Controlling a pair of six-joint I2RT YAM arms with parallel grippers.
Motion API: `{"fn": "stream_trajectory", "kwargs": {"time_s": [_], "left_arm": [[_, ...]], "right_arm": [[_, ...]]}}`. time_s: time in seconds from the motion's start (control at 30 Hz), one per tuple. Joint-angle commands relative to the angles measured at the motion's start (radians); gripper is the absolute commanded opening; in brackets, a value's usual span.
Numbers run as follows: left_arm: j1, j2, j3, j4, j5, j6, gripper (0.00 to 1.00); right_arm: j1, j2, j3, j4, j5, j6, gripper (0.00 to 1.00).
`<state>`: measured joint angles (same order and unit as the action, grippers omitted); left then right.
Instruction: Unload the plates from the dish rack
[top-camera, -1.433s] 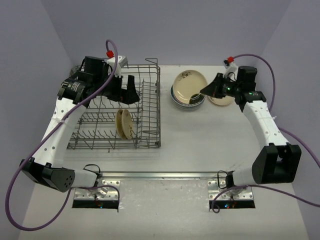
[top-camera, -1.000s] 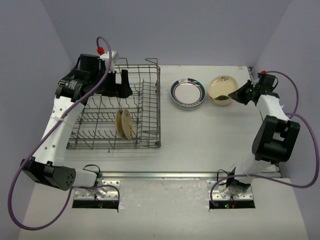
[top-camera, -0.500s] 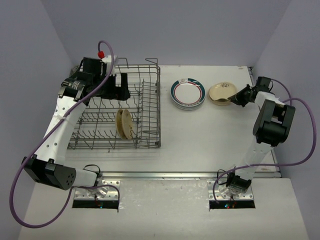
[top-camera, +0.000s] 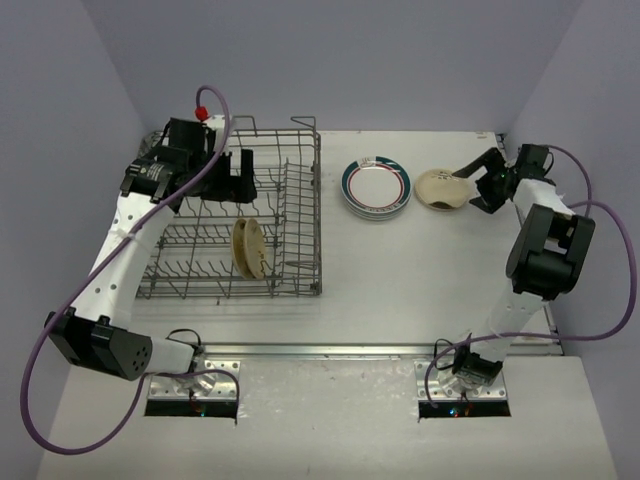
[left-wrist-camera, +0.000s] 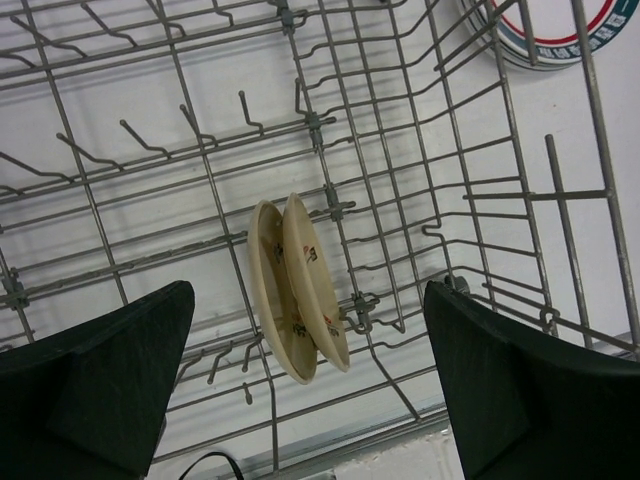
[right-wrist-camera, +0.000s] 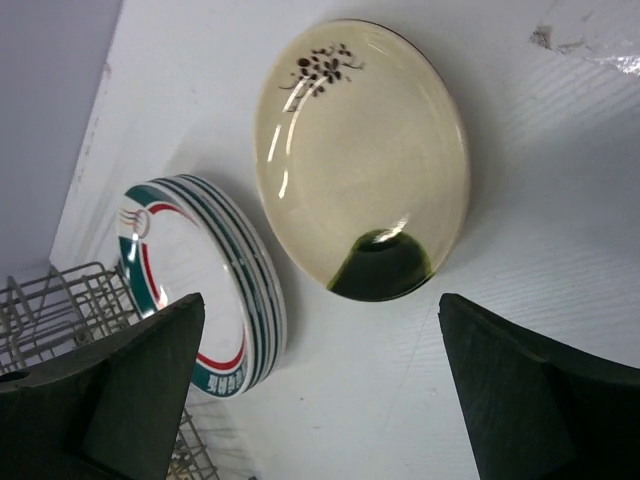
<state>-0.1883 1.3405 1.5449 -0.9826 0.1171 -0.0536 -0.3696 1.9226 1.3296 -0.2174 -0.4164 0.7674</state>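
Note:
The grey wire dish rack (top-camera: 318, 212) stands on the left half of the table. Two small tan plates (top-camera: 250, 248) stand on edge between its tines, near its front. My left gripper (top-camera: 243, 176) hovers open over the rack's back part. In the left wrist view those tan plates (left-wrist-camera: 318, 262) lie between and below the gripper (left-wrist-camera: 306, 300). A stack of white plates with green-and-red rims (top-camera: 376, 187) sits right of the rack. Beside it lies a tan plate (top-camera: 440, 189). My right gripper (top-camera: 470, 188) is open just right of it, holding nothing; that tan plate (right-wrist-camera: 360, 150) rests flat on another tan plate.
The rack's upright tines (left-wrist-camera: 250, 110) and side wires (left-wrist-camera: 560, 190) lie below the left gripper. The banded stack (right-wrist-camera: 205, 290) nearly touches the tan plate. The right wall is close behind the right arm (top-camera: 545, 250).
The right gripper lowered the tan plate onto another tan plate beside the stack and opened, letting it go. The left gripper has barely shifted above the rack.

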Motion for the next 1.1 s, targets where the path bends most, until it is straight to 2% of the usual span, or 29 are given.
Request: {"fn": "stream_trajectory", "kwargs": {"time_s": [0.0, 0.07, 0.17, 0.2, 0.3, 0.47, 1.07], "left_arm": [[0.01, -0.015, -0.069, -0.02, -0.049, 0.014, 0.83], [0.01, 0.002, -0.119, -0.045, -0.059, 0.033, 0.72], [0.01, 0.026, -0.173, -0.064, -0.08, 0.043, 0.48], [0.01, 0.034, -0.184, -0.064, -0.088, 0.043, 0.47], [0.01, 0.052, -0.212, -0.068, -0.106, 0.044, 0.37], [0.01, 0.077, -0.202, -0.083, -0.112, 0.046, 0.35], [0.01, 0.194, -0.154, -0.108, -0.095, 0.044, 0.26]], "right_arm": [[0.037, -0.244, -0.017, -0.031, 0.101, -0.182, 0.99], [0.071, -0.309, -0.065, -0.027, 0.144, -0.256, 0.99], [0.109, -0.417, -0.132, -0.008, 0.165, -0.314, 0.99], [0.119, -0.442, -0.147, -0.002, 0.165, -0.315, 0.99], [0.157, -0.519, -0.186, 0.018, 0.173, -0.35, 0.99], [0.19, -0.568, -0.214, 0.029, 0.177, -0.364, 0.99], [0.193, -0.57, -0.204, 0.025, 0.149, -0.359, 0.99]]}}
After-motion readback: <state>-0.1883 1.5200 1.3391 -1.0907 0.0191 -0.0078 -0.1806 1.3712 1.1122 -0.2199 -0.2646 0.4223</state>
